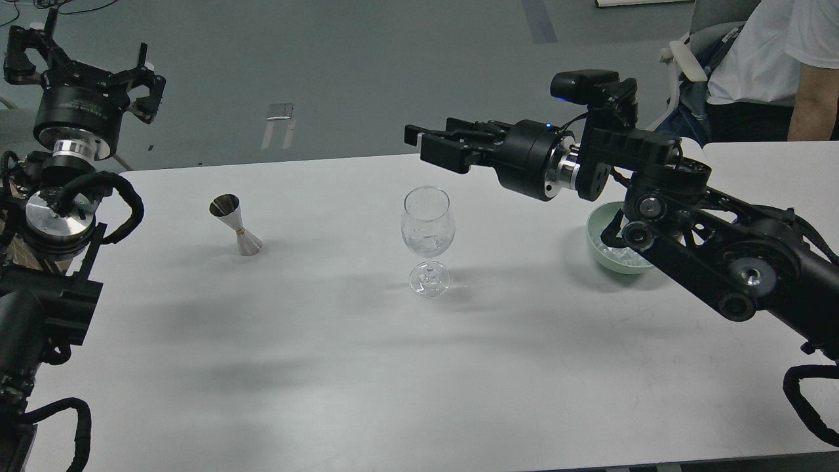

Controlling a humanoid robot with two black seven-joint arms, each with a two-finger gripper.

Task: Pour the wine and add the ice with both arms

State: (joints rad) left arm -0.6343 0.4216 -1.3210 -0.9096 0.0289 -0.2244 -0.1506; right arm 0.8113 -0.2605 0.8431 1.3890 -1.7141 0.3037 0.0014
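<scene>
The right end effector [419, 139], its two fingers parted wide with nothing visibly held, hovers just above the clear stemmed wine glass [427, 239] on the white surface [328, 367]. Any release should be centred over the rim. The left end effector [92, 69] is raised, claws spread. Ice [429, 244] seems to sit in the glass; the pale green bowl [606, 242] is half hidden by the arm.

My black jointed left arm [62, 216] stands upright at the left edge, its clawed gripper [85, 62] raised with fingers spread apart. My black right arm [708, 229] reaches in from the right, wrist level, its two-finger gripper [419, 139] pointing left; its fingers are parted wide.
</scene>
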